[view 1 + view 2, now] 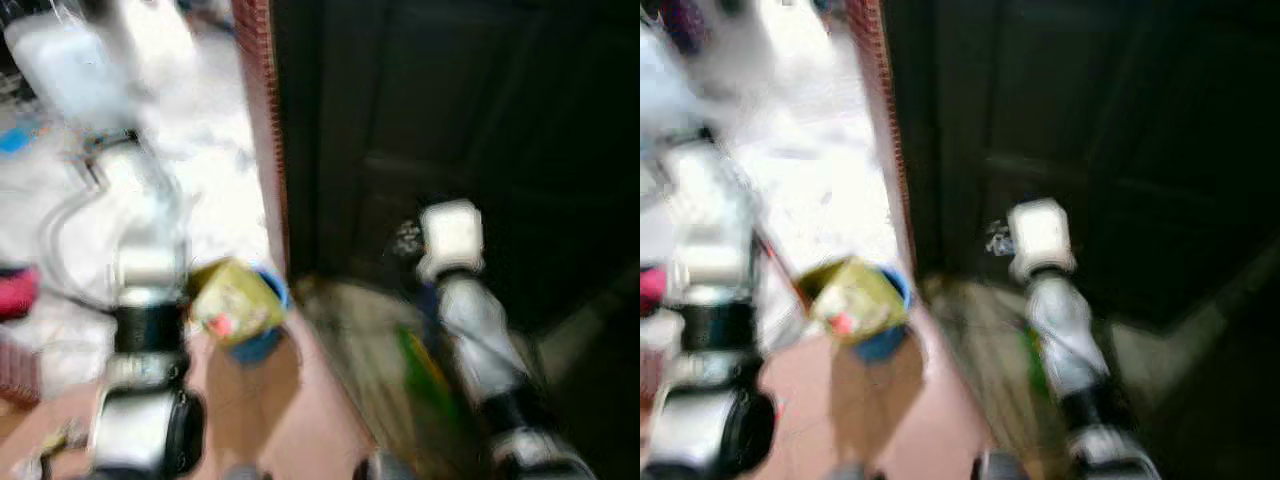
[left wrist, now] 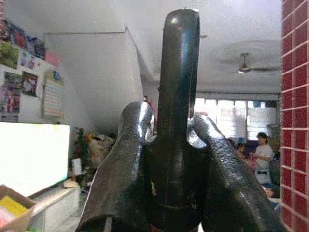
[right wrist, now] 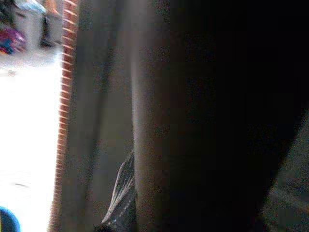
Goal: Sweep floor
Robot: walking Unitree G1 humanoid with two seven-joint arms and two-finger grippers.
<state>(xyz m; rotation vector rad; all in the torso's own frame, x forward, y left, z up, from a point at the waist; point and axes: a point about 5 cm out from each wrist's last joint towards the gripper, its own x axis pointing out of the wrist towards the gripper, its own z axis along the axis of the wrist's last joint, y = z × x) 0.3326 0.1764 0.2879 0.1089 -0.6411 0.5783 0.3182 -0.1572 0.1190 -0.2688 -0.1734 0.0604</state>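
Both head views are blurred. My left gripper (image 2: 169, 145) is shut on an upright black handle (image 2: 179, 72), with a finger on each side of it. The left arm (image 1: 145, 300) is raised at the left, over the pale floor. My right arm (image 1: 470, 320) reaches forward at the right, and its white wrist (image 1: 450, 235) is close to a dark wooden door (image 1: 480, 120). A green streak (image 1: 425, 370) lies on the floor beside that arm; the blur hides what it is. The right wrist view gives the dark door (image 3: 203, 96) and a red brick edge (image 3: 65, 96).
A blue bin (image 1: 258, 335) holding a yellow-green bag (image 1: 232, 298) stands on the reddish floor between the arms. A red brick pillar (image 1: 262, 130) divides the bright room from the dark door. Clutter sits at the far left. A person (image 2: 262, 152) sits deep in the room.
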